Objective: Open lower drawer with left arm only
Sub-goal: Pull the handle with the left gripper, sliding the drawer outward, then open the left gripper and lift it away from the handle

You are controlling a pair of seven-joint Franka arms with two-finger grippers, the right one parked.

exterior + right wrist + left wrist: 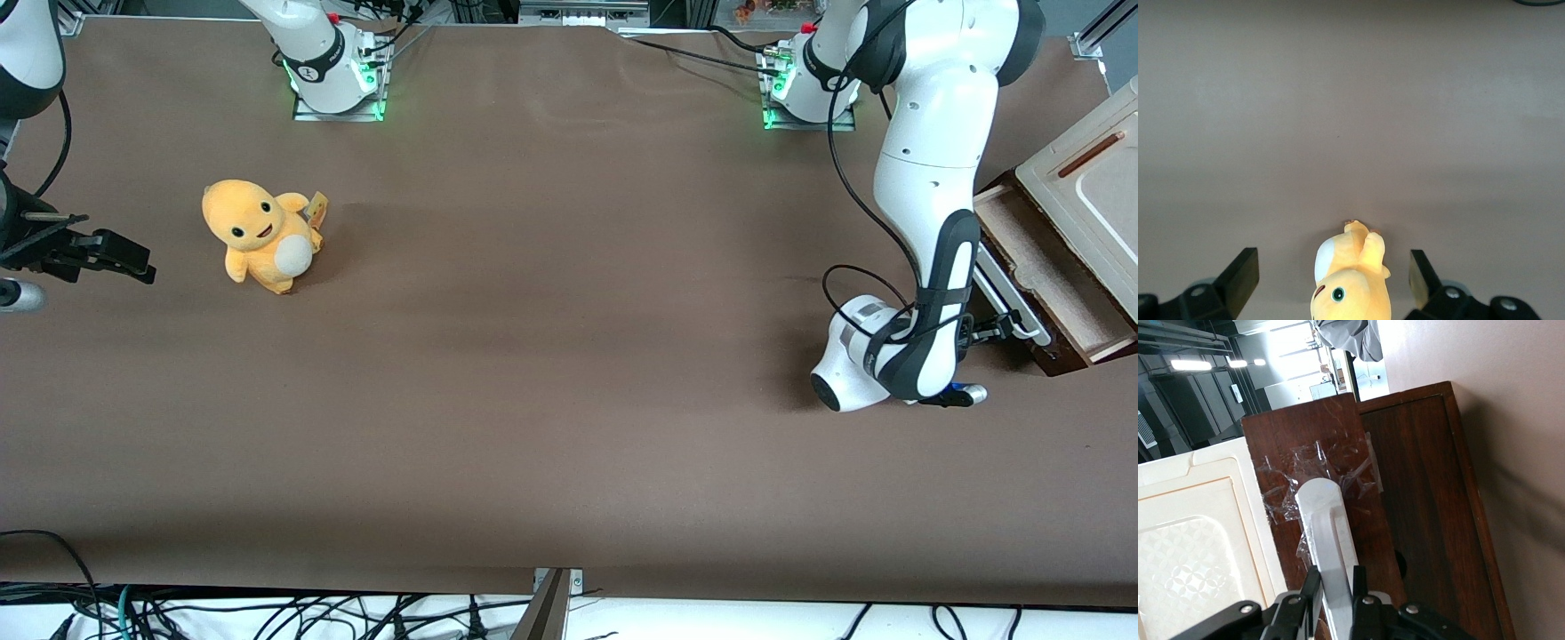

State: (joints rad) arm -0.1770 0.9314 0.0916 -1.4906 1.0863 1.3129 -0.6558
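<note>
The lower drawer stands at the working arm's end of the table, pulled partly out of the cabinet, with its pale beige inner tray showing. Its long white bar handle runs along the dark brown wood front. The left arm bends down in front of the drawer. Its black gripper is shut on the white handle, with one finger on each side of the bar and the gripper tight against it. Clear tape is stuck to the wood at the handle's end.
The beige cabinet panel with a thin brown bar lies above the drawer; it also shows in the left wrist view. A yellow plush toy sits toward the parked arm's end of the table. Cables hang along the table's near edge.
</note>
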